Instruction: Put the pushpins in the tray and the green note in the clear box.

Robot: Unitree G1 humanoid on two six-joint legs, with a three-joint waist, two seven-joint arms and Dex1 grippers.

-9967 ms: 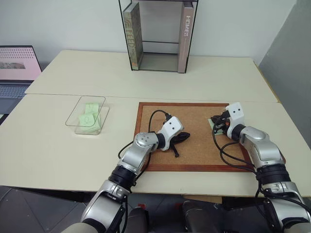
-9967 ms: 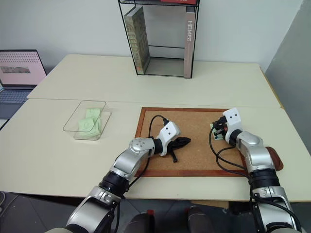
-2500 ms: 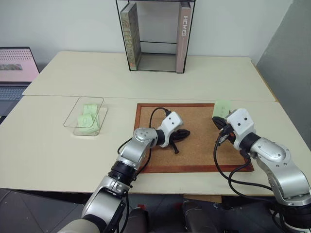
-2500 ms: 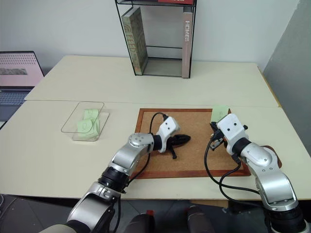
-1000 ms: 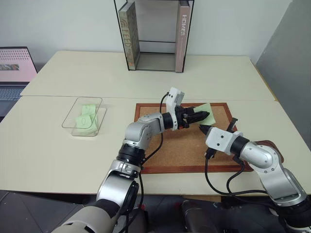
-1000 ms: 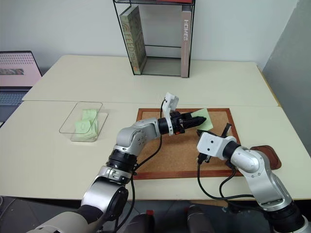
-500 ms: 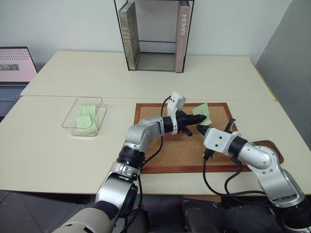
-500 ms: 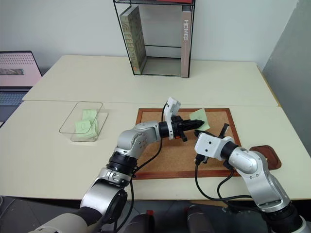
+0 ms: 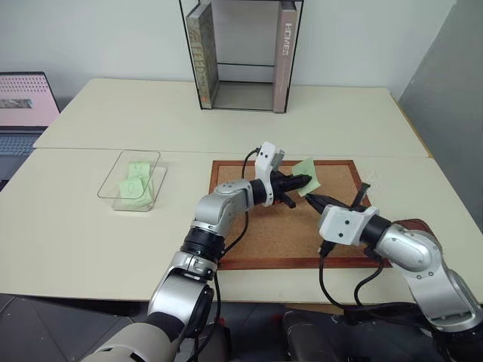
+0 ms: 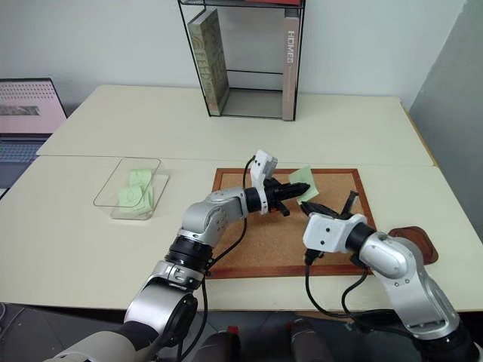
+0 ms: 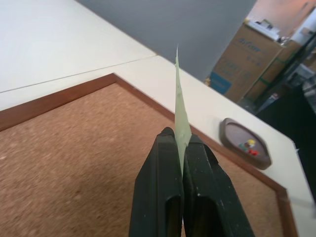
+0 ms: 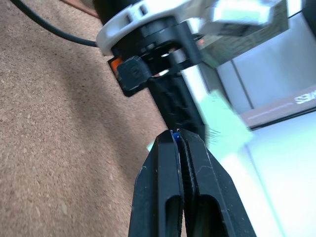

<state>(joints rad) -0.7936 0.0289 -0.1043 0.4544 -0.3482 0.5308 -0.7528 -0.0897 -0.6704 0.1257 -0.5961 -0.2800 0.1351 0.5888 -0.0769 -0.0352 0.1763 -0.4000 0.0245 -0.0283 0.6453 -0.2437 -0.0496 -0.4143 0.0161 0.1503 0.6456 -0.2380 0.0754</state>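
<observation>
Clear box (image 9: 130, 178): sitting far left, already holding notes. Left gripper (image 9: 304, 181): having just closed, now pinching the green note (image 9: 308, 176) above the cork board (image 9: 264, 234). Right gripper (image 9: 315, 200): clamping a blue pushpin (image 12: 174, 132); tray (image 10: 411, 244) waiting far right.

Bare table (image 9: 189, 113) is seen between the cork board (image 9: 249, 226) and the clear box (image 9: 132, 177); the way there is clear of the book stand (image 9: 241, 56)
</observation>
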